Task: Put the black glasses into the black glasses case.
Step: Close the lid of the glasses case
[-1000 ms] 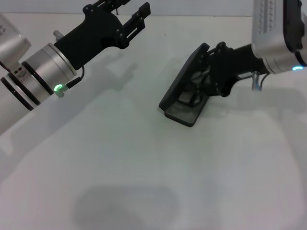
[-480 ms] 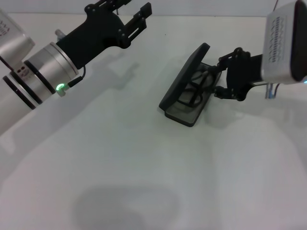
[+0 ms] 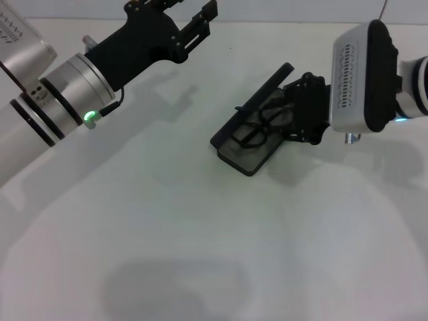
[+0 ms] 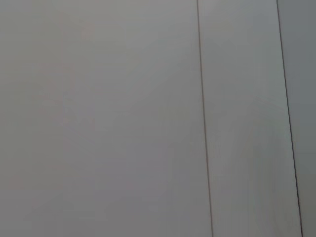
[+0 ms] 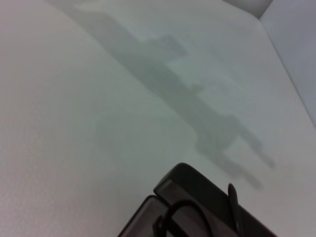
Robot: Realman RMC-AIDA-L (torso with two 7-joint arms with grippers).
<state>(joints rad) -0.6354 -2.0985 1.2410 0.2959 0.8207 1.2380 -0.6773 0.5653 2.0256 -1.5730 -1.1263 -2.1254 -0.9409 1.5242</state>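
Observation:
The black glasses case (image 3: 249, 152) lies open on the white table, its lid (image 3: 257, 100) tilted up at the far side. The black glasses (image 3: 266, 119) lie in the case, partly over its rim. My right gripper (image 3: 294, 112) is open and pressed against the case's right side, at the glasses. The right wrist view shows a corner of the case (image 5: 195, 190) and part of the glasses frame (image 5: 180, 207). My left gripper (image 3: 187, 12) is open and empty, held high at the far left, well away from the case.
The white table (image 3: 200, 234) has its far edge (image 3: 267, 23) just behind the case. The left arm's shadow falls across the table's far part (image 5: 197, 113). The left wrist view shows only a plain wall.
My right gripper pulled back from the case, then moved left onto it again. The case slid and turned to the left. The left arm barely shifted.

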